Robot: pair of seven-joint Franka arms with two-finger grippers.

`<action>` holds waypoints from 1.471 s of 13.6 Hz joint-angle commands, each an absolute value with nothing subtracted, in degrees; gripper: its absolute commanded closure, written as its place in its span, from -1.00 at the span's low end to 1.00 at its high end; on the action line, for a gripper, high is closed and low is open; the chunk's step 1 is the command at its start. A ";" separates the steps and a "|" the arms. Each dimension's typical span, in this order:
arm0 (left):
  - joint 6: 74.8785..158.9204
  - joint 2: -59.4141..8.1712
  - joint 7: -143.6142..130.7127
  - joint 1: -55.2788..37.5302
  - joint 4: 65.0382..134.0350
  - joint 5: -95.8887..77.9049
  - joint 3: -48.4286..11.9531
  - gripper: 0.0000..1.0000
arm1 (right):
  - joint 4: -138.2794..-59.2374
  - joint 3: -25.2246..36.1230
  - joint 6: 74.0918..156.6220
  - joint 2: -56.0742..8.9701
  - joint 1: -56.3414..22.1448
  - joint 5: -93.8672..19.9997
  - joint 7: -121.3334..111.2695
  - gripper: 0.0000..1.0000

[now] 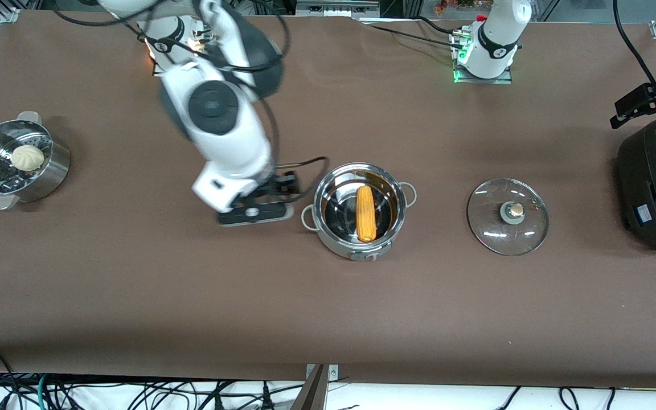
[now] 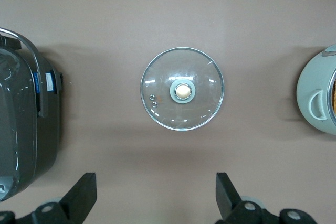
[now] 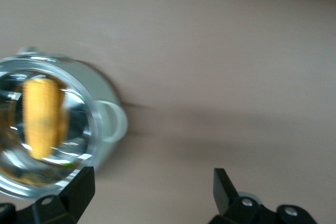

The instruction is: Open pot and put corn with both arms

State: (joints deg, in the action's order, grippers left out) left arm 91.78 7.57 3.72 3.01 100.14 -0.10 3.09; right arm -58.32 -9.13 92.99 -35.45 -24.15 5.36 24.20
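Corn (image 1: 366, 213) lies inside pot (image 1: 328, 232), job looks done; glass lid (image 1: 508, 216) parked beside pot twd left arm's end; right gripper (image 3: 149, 190) jaws apart, empty, beside pot; left gripper (image 2: 156, 195) jaws apart by black cooker.

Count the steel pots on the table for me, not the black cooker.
2. The pot holding the corn sits mid-table, lid off. A steamer pot holding a white bun sits at the right arm's end.
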 commanded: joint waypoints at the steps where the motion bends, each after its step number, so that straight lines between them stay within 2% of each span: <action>1: 89.83 6.68 3.16 3.16 98.09 0.70 2.81 -1.00 | -60.29 -9.84 85.81 -31.04 -18.39 5.36 17.86 -1.00; 4: 88.95 6.77 3.25 3.16 98.00 0.70 2.81 -1.00 | -60.29 -8.27 79.38 -28.22 -13.89 6.32 16.35 -1.00; 7: 88.68 6.77 3.25 3.16 98.00 0.79 2.81 -1.00 | -62.30 -1.08 77.08 -25.85 -13.37 5.46 13.54 -1.00; 9: 88.59 6.68 3.25 3.16 98.00 0.79 2.81 -1.00 | -72.19 -0.88 80.92 -20.07 -8.02 3.44 12.57 -1.00; 11: 88.59 6.68 3.25 3.16 98.00 0.79 2.81 -1.00 | -80.91 -0.88 90.04 -15.84 -4.94 3.43 10.48 -1.00; 14: 88.51 6.68 3.16 3.16 98.00 0.79 2.72 -1.00 | -89.01 -1.05 96.66 -11.00 -1.77 3.25 10.88 -1.00; 20: 87.98 6.77 3.16 3.16 97.91 0.79 2.55 -1.00 | -95.71 -2.98 96.69 -0.89 1.41 3.34 11.53 -1.00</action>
State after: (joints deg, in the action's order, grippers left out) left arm 89.74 7.57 3.70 3.00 99.95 -0.10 2.96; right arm -90.91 -0.85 95.99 -6.72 -0.20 4.13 12.31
